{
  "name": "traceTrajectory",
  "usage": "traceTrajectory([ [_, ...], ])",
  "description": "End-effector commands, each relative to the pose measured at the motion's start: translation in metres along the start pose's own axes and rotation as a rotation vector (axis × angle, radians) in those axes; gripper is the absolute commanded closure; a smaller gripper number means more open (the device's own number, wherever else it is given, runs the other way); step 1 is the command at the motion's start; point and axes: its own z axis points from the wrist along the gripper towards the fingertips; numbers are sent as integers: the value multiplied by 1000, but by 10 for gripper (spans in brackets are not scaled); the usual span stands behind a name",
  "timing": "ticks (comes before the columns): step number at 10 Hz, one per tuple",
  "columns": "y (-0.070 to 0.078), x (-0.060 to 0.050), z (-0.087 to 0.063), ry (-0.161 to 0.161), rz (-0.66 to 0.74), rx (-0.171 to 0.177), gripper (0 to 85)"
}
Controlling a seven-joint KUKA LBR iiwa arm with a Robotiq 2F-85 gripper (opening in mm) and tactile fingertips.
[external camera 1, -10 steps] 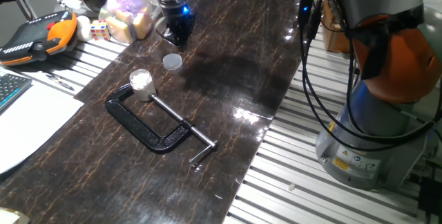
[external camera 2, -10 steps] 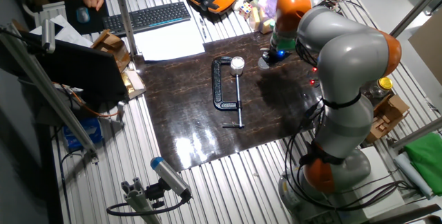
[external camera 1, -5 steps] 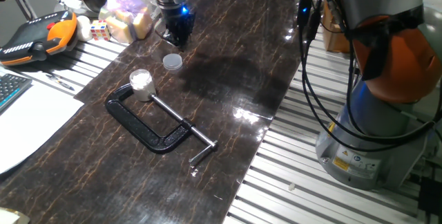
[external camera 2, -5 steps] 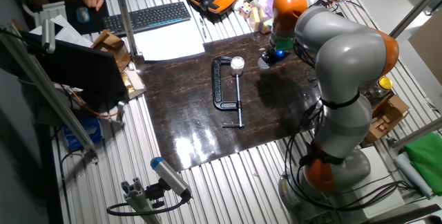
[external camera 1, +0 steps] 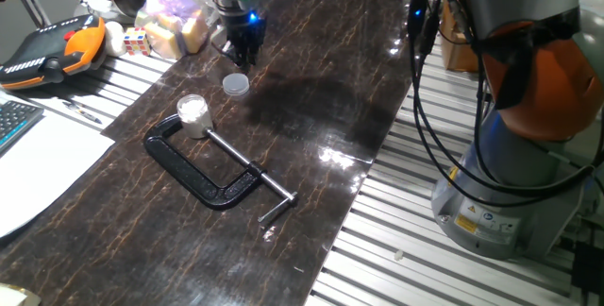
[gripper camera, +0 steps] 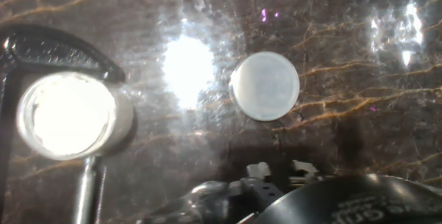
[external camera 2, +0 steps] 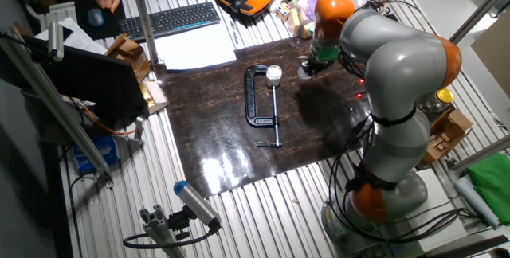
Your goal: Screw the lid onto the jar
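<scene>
The lid is a small pale round cap lying flat on the dark marbled tabletop, and it shows centrally in the hand view. The jar is short, whitish and open. It stands upright to the lid's near left, against the screw end of a black C-clamp; the hand view shows the jar at left. My gripper hangs just behind the lid, apart from it. Its fingertips show at the bottom edge of the hand view, slightly apart, with nothing between them. In the other fixed view the gripper partly hides the lid.
The C-clamp's bar and handle stretch toward the table's front. Bagged foam pieces, a Rubik's cube and an orange pendant crowd the back left. Paper and a keyboard lie past the mat. The robot base and cables stand at right.
The arm has hardly moved, but the gripper has opened slightly. Lid, jar and clamp have not moved.
</scene>
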Motion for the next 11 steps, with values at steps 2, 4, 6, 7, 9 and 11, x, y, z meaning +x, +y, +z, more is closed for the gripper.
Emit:
traceTrajectory([
  [2,-3,-7,9,-7,-5,-4,210],
  [4,-1,-15,16,-4,-25,-2,177],
  [6,-2,-22,25,-1,-32,-17,170],
  [7,-4,-24,31,1,-36,-31,173],
  [9,-9,-30,40,-12,-36,-34,173],
  [11,-12,-34,44,-18,-37,-18,173],
])
